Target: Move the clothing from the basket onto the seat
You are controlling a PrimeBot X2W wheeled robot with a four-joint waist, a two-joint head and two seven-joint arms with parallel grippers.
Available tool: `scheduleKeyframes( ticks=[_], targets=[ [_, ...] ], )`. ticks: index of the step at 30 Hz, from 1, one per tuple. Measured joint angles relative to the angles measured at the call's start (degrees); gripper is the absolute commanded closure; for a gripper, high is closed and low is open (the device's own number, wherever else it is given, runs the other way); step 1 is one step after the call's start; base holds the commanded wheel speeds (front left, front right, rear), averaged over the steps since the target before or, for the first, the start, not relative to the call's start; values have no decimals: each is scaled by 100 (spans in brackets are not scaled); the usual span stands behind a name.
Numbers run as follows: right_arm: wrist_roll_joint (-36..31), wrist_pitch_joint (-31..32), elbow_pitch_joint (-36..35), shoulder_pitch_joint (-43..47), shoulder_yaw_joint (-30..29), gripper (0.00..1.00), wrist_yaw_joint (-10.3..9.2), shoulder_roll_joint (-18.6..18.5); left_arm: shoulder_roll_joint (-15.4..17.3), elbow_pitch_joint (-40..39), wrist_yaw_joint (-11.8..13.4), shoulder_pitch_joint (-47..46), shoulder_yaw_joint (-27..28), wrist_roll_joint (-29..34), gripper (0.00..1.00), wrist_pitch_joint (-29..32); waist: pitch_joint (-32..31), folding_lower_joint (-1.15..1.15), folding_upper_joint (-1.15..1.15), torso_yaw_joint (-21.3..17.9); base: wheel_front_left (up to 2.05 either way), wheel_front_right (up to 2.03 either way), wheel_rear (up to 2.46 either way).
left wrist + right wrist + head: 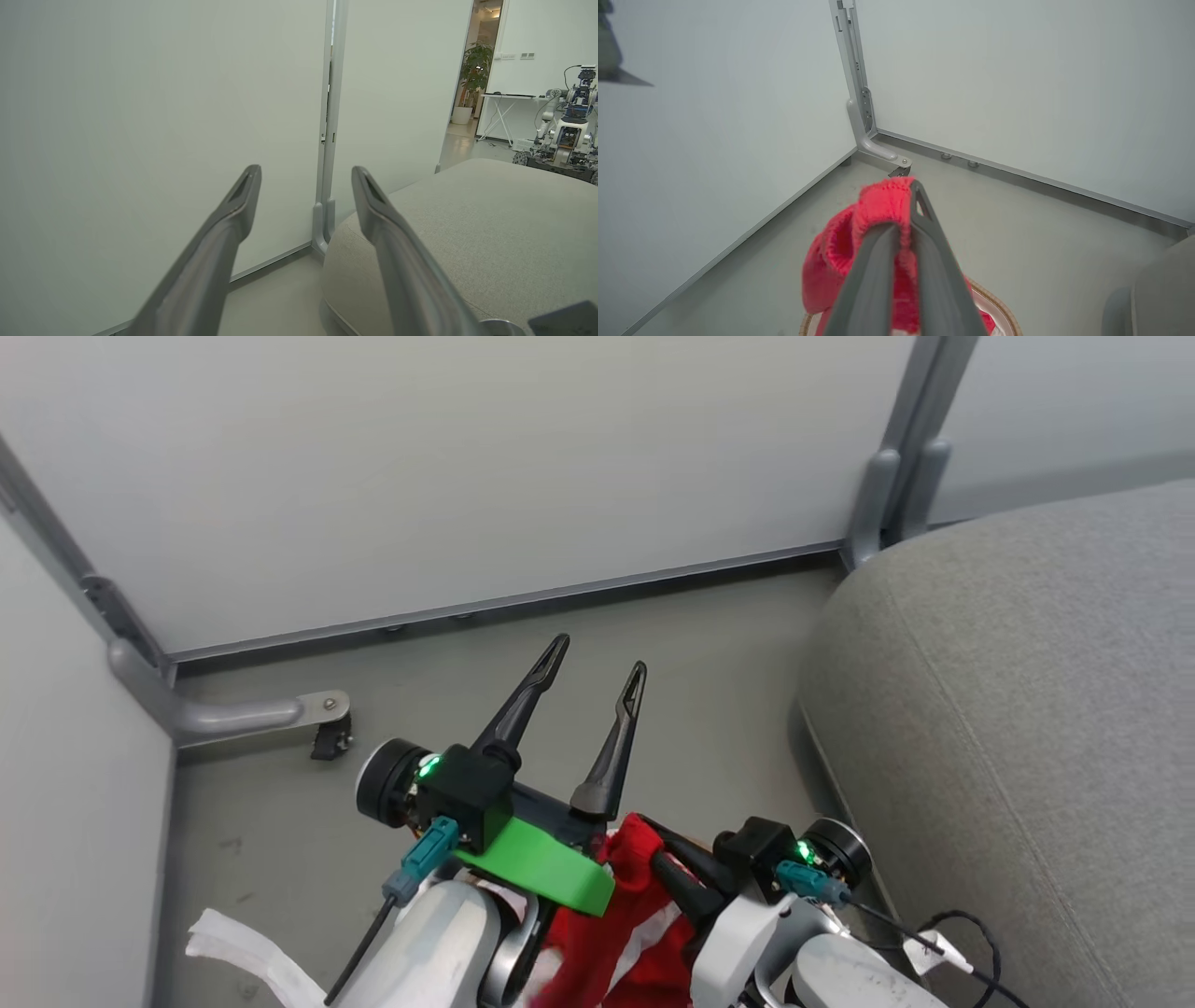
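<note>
White partition panels (467, 476) close off the corner ahead of both claws. The next largest thing is the seat (1027, 709), a grey woven sofa whose rounded end lies to the right of the right claw (652, 845), beyond that arm's wrist. From the left wrist we see the same sofa (490, 224) just past the right-hand finger of the left claw (306, 172). Bare grey floor (728, 691) runs between the claws and the panels.

Below the right claw (901, 205) we make out part of the basket (999, 308), its brown woven rim curving under the fingers. The clothing (607, 943), red with white stripes, hangs between the two forearms. The right claw is pinched closed on the garment's ribbed red edge (831, 261), and the rest drops down from that pinch toward the basket, so its long axis runs roughly downward from the fingers.

The left claw (599, 655) stands with its fingers spread and nothing between them, pointing at the panels above the garment.

We judge the lift is done and the carry comes next. The right arm is the one nearer the sofa, but its fingers point left, away from the cushion. It would have to swing rightward, and the hanging tail must clear the sofa's rounded edge. We cannot tell whether more garments lie in the basket.
</note>
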Motion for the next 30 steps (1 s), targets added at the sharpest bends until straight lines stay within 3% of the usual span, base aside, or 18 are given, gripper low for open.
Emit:
scheduleKeyframes(
  ticks=[22,30],
  targets=[
    [-100,0,-907,492,-650,100,0,-3,-5,151,-259,420,377,399,0,0,246,0,0,-2385,0,0,0],
    [-215,0,-1166,586,-1224,100,0,-12,-12,236,-347,319,248,409,0,0,468,0,0,-2832,0,0,0]
  ],
)
